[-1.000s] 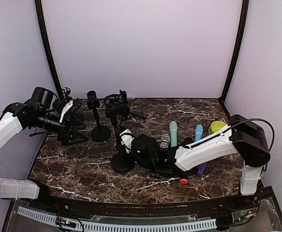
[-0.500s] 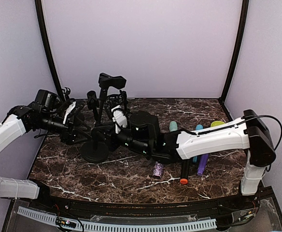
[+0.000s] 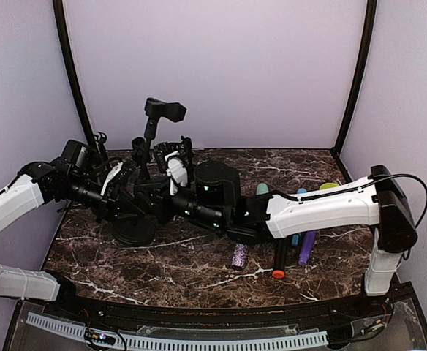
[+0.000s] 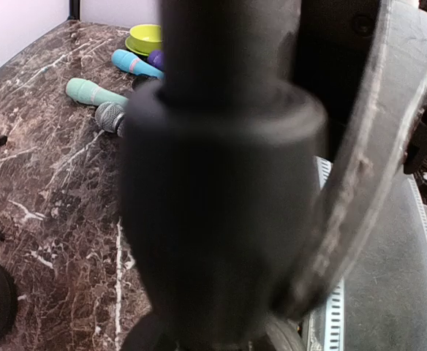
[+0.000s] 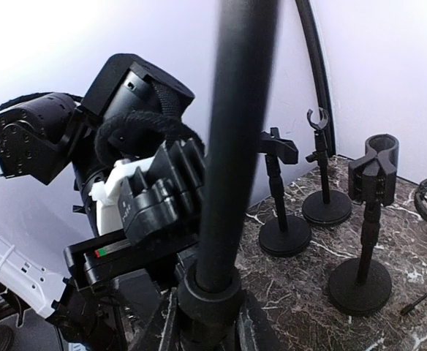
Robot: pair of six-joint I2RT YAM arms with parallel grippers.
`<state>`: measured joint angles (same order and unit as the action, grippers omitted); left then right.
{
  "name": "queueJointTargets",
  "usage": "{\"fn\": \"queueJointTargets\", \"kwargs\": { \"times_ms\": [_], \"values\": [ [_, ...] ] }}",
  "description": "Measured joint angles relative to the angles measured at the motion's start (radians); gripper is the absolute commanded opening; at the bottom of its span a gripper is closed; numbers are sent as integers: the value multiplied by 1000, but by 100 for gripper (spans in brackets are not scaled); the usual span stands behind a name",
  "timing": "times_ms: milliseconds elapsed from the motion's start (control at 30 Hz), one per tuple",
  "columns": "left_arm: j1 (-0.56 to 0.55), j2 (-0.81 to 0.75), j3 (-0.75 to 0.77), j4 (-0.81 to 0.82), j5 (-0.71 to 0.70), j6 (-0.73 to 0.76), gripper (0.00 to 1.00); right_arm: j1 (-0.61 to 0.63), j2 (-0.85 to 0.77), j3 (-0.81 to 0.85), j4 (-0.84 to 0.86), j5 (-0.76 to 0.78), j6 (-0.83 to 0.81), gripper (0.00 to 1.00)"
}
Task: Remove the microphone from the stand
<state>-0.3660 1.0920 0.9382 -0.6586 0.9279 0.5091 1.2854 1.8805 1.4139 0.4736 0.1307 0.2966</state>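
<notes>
The black stand (image 3: 149, 150) is tilted over the table's left side, with its round base (image 3: 134, 230) low. A short black piece (image 3: 164, 110) tops the pole; I cannot tell microphone from clip there. My right gripper (image 3: 171, 194) is shut on the pole at a thick collar (image 5: 210, 292), with the pole (image 5: 232, 146) rising between its fingers (image 5: 256, 329). My left gripper (image 3: 129, 199) is shut on the stand lower down. In the left wrist view the collar (image 4: 221, 183) fills the frame beside one finger (image 4: 374, 146).
Other black stands (image 5: 283, 212) (image 5: 323, 183) (image 5: 367, 241) crowd the back left. Loose microphones lie right of centre: teal (image 3: 262, 190), blue (image 3: 300, 194), purple (image 3: 306, 247), glittery (image 3: 240, 256) and black with an orange tip (image 3: 278, 259). A yellow-green bowl (image 3: 329, 188) sits at far right.
The right arm has carried the stand from mid-table to the left and raised its top. The left gripper has moved in and closed on the stand.
</notes>
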Motion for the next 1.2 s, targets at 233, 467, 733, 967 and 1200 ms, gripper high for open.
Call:
{"fn": "queueJointTargets", "kwargs": {
  "times_ms": [233,467,733,967,1200],
  "values": [
    [-6,3,36,-32,7,21,0,-4,-2,2,23,-16,23,0],
    [-6,16,136,-139,119,48,0,-39,-30,2,89,-192,47,0],
    [-15,32,219,-235,286,57,0,-131,0,67,201,-639,188,8],
    [-16,29,222,-234,286,58,0,-137,6,80,205,-660,218,60],
    [-6,14,222,-154,175,27,0,-76,-66,54,48,-278,126,70]
  ]
}}
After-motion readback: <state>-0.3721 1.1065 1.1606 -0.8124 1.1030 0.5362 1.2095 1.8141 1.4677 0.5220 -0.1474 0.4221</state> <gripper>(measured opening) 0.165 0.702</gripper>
